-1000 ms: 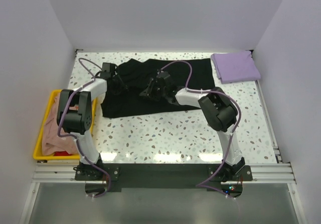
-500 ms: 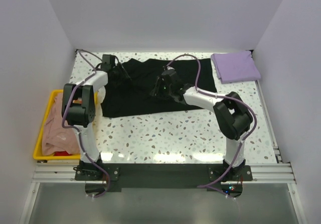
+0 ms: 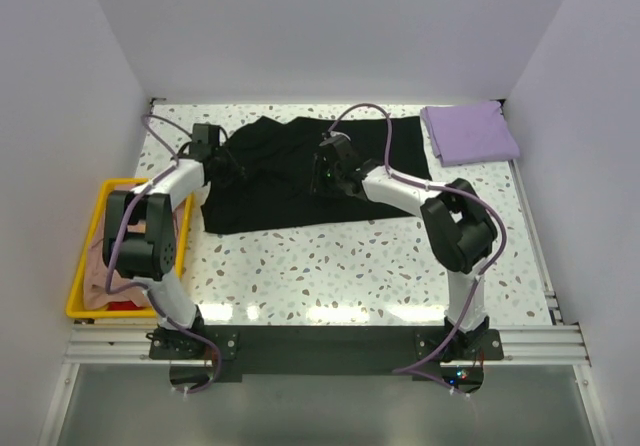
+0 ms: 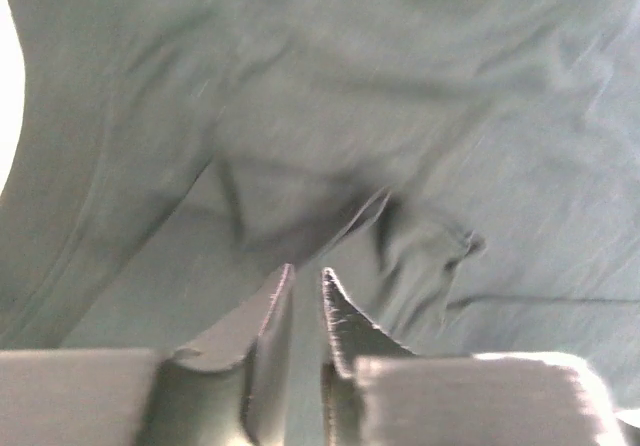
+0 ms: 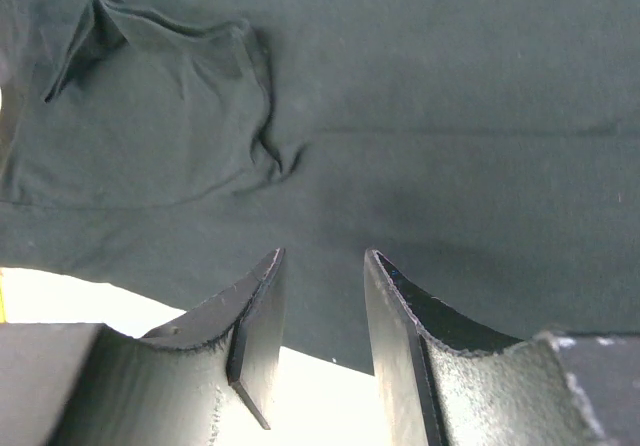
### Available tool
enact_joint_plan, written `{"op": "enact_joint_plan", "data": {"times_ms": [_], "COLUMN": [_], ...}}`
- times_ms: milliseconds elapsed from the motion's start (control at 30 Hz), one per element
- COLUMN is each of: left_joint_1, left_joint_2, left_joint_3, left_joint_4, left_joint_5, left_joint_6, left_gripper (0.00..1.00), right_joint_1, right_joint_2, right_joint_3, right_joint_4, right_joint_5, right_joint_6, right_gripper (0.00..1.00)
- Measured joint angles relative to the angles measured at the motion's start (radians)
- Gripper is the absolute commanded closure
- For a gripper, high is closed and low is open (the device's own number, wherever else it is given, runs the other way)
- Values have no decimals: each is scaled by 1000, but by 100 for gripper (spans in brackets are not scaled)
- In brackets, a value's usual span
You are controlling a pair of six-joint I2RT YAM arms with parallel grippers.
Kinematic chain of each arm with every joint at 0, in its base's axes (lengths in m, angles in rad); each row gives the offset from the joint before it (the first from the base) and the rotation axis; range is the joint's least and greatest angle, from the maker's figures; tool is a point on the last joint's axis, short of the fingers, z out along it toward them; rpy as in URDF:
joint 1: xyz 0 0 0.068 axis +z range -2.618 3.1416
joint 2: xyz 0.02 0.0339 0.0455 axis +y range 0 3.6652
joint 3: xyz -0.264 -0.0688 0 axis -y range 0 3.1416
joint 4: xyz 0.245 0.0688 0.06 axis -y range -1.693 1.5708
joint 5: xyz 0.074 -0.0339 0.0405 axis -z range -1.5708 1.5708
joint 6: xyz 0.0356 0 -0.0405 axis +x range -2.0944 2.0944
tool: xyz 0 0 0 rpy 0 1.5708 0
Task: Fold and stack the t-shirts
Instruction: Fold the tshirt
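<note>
The large black t-shirt lies spread out and rumpled at the back middle of the table. My left gripper is at its left part. In the left wrist view the jaws are nearly together, and the cloth pulls into folds that run up to the tips. My right gripper hovers open over the shirt's middle. In the right wrist view it holds nothing above the flat black cloth, near the shirt's edge. The lavender t-shirt lies folded at the back right. The peach t-shirt is crumpled in the tray.
A yellow plastic tray stands at the table's left edge beside the left arm. White walls close in the back and both sides. Bare speckled tabletop lies between the black shirt and the arm bases.
My right gripper has moved to the right over the black shirt. My left gripper has shifted a little to the left at the shirt's left part.
</note>
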Motion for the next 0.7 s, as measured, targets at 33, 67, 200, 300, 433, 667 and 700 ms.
{"op": "enact_joint_plan", "data": {"times_ms": [33,67,200,300,433,667,700], "left_joint_1": [-3,-6,-31,-52,-65,-64,-64], "left_joint_2": [-27,-50,-86,-68,-11,163,180], "left_joint_3": [-32,-59,-116,-118,-90,106,136], "left_joint_4": [-1,-3,-2,0,-5,-28,-29], "left_joint_5": [-6,-14,-29,-32,-36,-64,-69], "left_joint_6": [0,0,0,0,2,5,5], "left_gripper": [85,87,91,91,87,80,80], "right_joint_1": [0,0,0,0,0,0,0], "right_joint_2": [7,11,13,13,13,-11,-18], "right_joint_3": [12,18,22,19,-15,-103,-109], "right_joint_4": [-2,-3,-12,-12,-5,-12,-13], "right_joint_5": [1,3,17,17,17,24,25], "right_joint_6": [-7,-12,-27,-31,-32,-42,-42], "right_gripper": [60,60,60,60,60,60,60]}}
